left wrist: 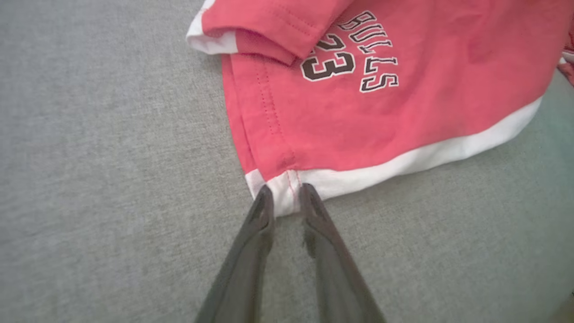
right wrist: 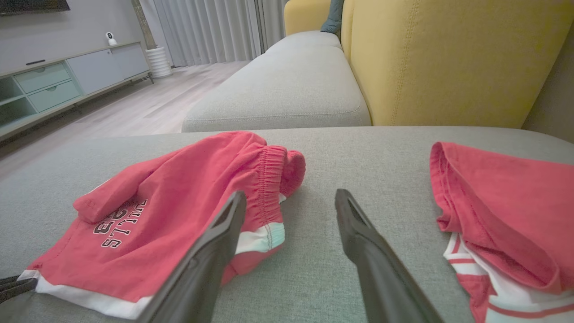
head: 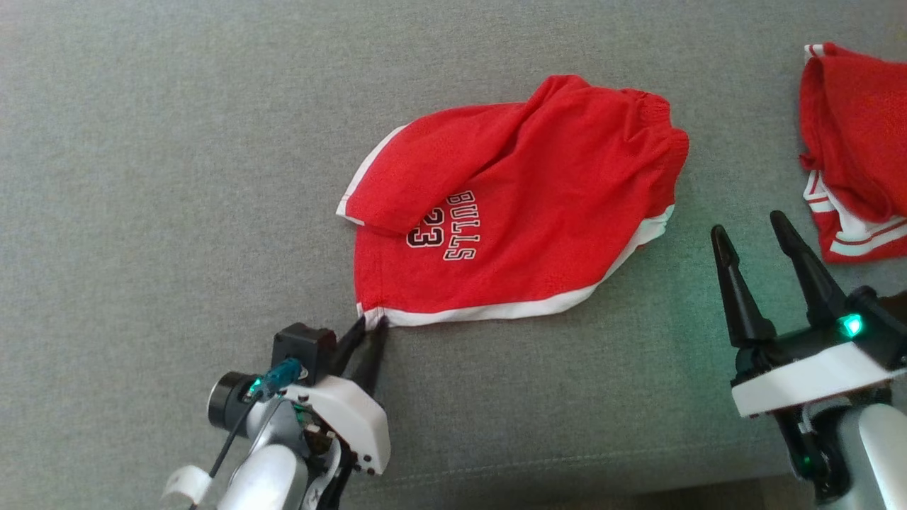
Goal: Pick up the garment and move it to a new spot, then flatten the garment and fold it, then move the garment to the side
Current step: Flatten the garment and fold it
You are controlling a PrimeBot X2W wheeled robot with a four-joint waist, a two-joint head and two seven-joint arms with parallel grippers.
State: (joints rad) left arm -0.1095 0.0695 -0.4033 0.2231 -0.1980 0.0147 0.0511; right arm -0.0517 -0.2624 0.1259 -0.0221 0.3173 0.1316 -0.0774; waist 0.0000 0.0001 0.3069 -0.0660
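1. Your left gripper (head: 368, 327) sits at the near left, with its two dark fingers standing narrow. In the left wrist view the white hem corner lies between the tips. You cannot tell whether they are clamped on it yet.
2. The garment (head: 524, 212), a pair of red shorts with a white hem, spreads from that corner toward the far right. It lies on the grey cushion (head: 142, 212).
3. Its white hem runs left to right along the near edge. The elastic waistband is bunched at the far right, and one leg is folded over the top.
4. Your right gripper (head: 747, 225) hangs at the near right, jaws spread wide and holding nothing. It is near the hem's right end but apart from it.
5. A second red garment (head: 857, 142) lies at the far right edge.
6. Both arms are likely to lift.
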